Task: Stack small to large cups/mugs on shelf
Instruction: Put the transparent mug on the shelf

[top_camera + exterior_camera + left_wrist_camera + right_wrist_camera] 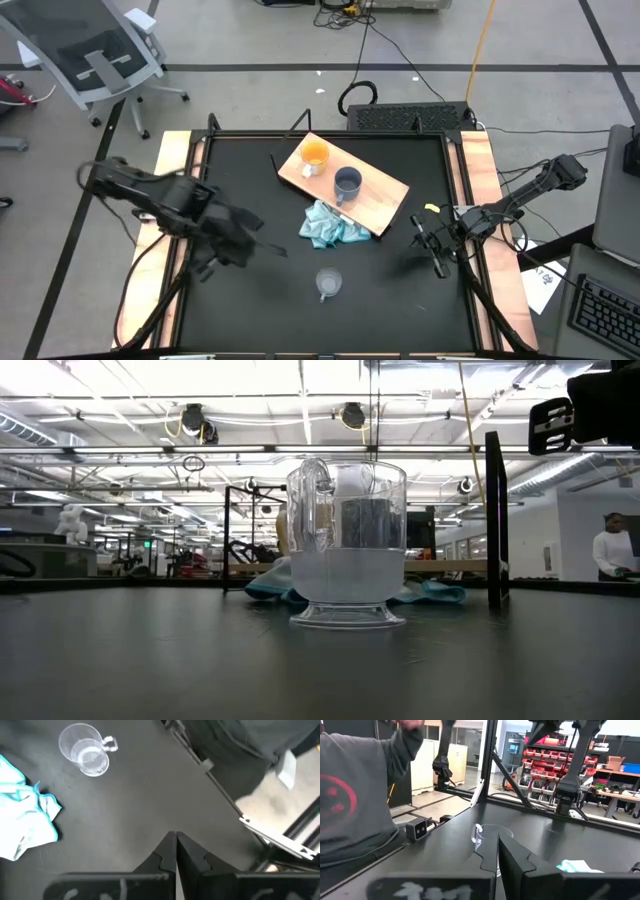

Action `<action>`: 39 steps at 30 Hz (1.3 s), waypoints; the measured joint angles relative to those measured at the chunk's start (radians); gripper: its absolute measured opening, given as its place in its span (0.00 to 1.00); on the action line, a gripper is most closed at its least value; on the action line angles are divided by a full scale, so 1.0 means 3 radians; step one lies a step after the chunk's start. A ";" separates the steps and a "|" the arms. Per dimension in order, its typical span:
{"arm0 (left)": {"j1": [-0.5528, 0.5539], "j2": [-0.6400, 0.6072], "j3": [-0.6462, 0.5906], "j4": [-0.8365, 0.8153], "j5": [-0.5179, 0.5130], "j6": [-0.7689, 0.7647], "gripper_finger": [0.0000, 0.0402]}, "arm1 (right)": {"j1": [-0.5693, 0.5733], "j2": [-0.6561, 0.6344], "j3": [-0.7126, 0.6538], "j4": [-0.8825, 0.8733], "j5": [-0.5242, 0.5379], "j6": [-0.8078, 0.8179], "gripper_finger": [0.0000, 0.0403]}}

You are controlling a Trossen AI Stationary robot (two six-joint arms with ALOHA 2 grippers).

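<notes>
Left gripper (pixel 262 245) hovers over bare tabletop, fingers pressed together. Clear cup (pixel 328 284) stands alone near the front edge (open space all round). Behind, orange mug (pixel 314 156) and grey-blue mug (pixel 347 183) sit on the shelf (pixel 385 195). Right gripper (pixel 436 256) by the right edge, fingers together, empty.

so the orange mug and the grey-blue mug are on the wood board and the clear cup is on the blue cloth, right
Not quite. The clear cup stands alone on the black table, apart from the blue cloth, as the high view shows. The orange mug and grey-blue mug are indeed on the wood board.
</notes>
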 joint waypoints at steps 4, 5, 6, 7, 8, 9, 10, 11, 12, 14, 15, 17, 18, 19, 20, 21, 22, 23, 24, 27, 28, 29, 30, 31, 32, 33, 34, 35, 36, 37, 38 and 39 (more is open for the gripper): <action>-0.0030 -0.0695 -0.0904 0.0734 -0.0086 -0.0152 0.01 | 0.0000 0.0000 0.0032 0.0064 0.0000 0.0073 0.01; -0.0033 -0.0856 -0.1133 0.0923 -0.0096 -0.0195 0.01 | 0.0000 0.0000 0.0064 0.0060 -0.0001 0.0088 0.01; -0.0032 -0.1010 -0.1369 0.1109 -0.0097 -0.0242 0.01 | 0.0000 0.0000 0.0091 0.0035 -0.0005 0.0090 0.01; -0.0032 -0.1148 -0.1590 0.1272 -0.0096 -0.0292 0.01 | 0.0000 0.0000 0.0116 -0.0023 -0.0009 0.0082 0.01; -0.0031 -0.1284 -0.1817 0.1436 -0.0097 -0.0328 0.02 | 0.0000 0.0001 0.0161 -0.0122 -0.0010 0.0064 0.01; -0.0031 -0.1410 -0.2040 0.1599 -0.0097 -0.0351 0.02 | 0.0000 0.0005 0.0218 -0.0164 -0.0011 0.0047 0.01; -0.0032 -0.1528 -0.2256 0.1739 -0.0092 -0.0378 0.03 | 0.0000 0.0001 0.0276 -0.0184 -0.0011 0.0037 0.01; -0.0032 -0.1639 -0.2478 0.1893 -0.0061 -0.0417 0.04 | 0.0000 -0.0001 0.0341 -0.0231 -0.0011 0.0034 0.01; -0.0025 -0.1743 -0.2691 0.2049 -0.0021 -0.0457 0.04 | 0.0000 -0.0001 0.0399 -0.0303 -0.0011 0.0027 0.01; -0.0020 -0.1893 -0.3089 0.2377 0.0033 -0.0574 0.03 | 0.0000 0.0012 0.0533 -0.0497 -0.0011 0.0014 0.01; -0.0018 -0.1949 -0.3286 0.2566 0.0036 -0.0630 0.03 | 0.0000 0.0025 0.0611 -0.0589 -0.0011 0.0004 0.01; -0.0018 -0.2038 -0.3648 0.2957 0.0030 -0.0741 0.01 | 0.0000 0.0072 0.0790 -0.0751 0.0004 -0.0033 0.01; -0.0017 -0.2062 -0.3806 0.3155 0.0011 -0.0775 0.01 | 0.0000 0.0114 0.0888 -0.0802 0.0009 -0.0048 0.01; -0.0012 -0.2070 -0.3954 0.3356 -0.0045 -0.0851 0.01 | 0.0000 0.0168 0.0988 -0.0869 0.0013 -0.0055 0.01; -0.0012 -0.2068 -0.4074 0.3552 -0.0124 -0.0958 0.01 | 0.0000 0.0242 0.1091 -0.0943 0.0014 -0.0063 0.01; -0.0012 -0.2066 -0.4167 0.3736 -0.0219 -0.1024 0.01 | 0.0000 0.0327 0.1212 -0.1026 0.0018 -0.0074 0.01; -0.0012 -0.2069 -0.4251 0.3921 -0.0336 -0.1055 0.02 | 0.0000 0.0416 0.1345 -0.1119 0.0039 -0.0091 0.01; -0.0012 -0.2073 -0.4321 0.4056 -0.0470 -0.1087 0.03 | 0.0000 0.0513 0.1492 -0.1230 0.0104 -0.0109 0.01; -0.0012 -0.2071 -0.4391 0.4164 -0.0611 -0.1125 0.03 | 0.0000 0.0614 0.1651 -0.1348 0.0181 -0.0123 0.01; -0.0002 -0.2071 -0.4523 0.4408 -0.0922 -0.1216 0.03 | -0.0001 0.0962 0.2116 -0.1773 0.0385 -0.0129 0.01; 0.0003 -0.2073 -0.4545 0.4498 -0.0967 -0.1234 0.03 | -0.0001 0.1087 0.2260 -0.1914 0.0442 -0.0128 0.01; 0.0011 -0.2074 -0.4574 0.4567 -0.1005 -0.1237 0.01 | -0.0002 0.1213 0.2398 -0.2037 0.0468 -0.0141 0.01; 0.0016 -0.2073 -0.4611 0.4627 -0.1055 -0.1236 0.01 | -0.0003 0.1329 0.2530 -0.2150 0.0497 -0.0149 0.01; 0.0023 -0.2072 -0.4651 0.4708 -0.1101 -0.1238 0.01 | -0.0003 0.1453 0.2665 -0.2246 0.0529 -0.0150 0.01; 0.0032 -0.2071 -0.4691 0.4819 -0.1154 -0.1238 0.01 | -0.0003 0.1573 0.2788 -0.2313 0.0534 -0.0149 0.01; 0.0039 -0.2073 -0.4730 0.4935 -0.1222 -0.1238 0.02 | -0.0003 0.1689 0.2915 -0.2389 0.0536 -0.0134 0.01; 0.0051 -0.2074 -0.4770 0.5040 -0.1280 -0.1236 0.02 | -0.0010 0.1800 0.3030 -0.2448 0.0544 -0.0088 0.01; 0.0063 -0.2074 -0.4816 0.5118 -0.1329 -0.1227 0.02 | -0.0024 0.1910 0.3146 -0.2488 0.0561 -0.0019 0.01; 0.0076 -0.2073 -0.4865 0.5176 -0.1358 -0.1196 0.02 | -0.0033 0.2012 0.3285 -0.2535 0.0618 0.0072 0.01; 0.0088 -0.2071 -0.4916 0.5243 -0.1366 -0.1145 0.02 | -0.0047 0.2103 0.3427 -0.2621 0.0656 0.0160 0.01; 0.0096 -0.2072 -0.4963 0.5321 -0.1368 -0.1090 0.01 | -0.0058 0.2191 0.3580 -0.2752 0.0710 0.0227 0.01; 0.0104 -0.2073 -0.5005 0.5396 -0.1368 -0.1032 0.01 | -0.0076 0.2276 0.3731 -0.2900 0.0724 0.0282 0.01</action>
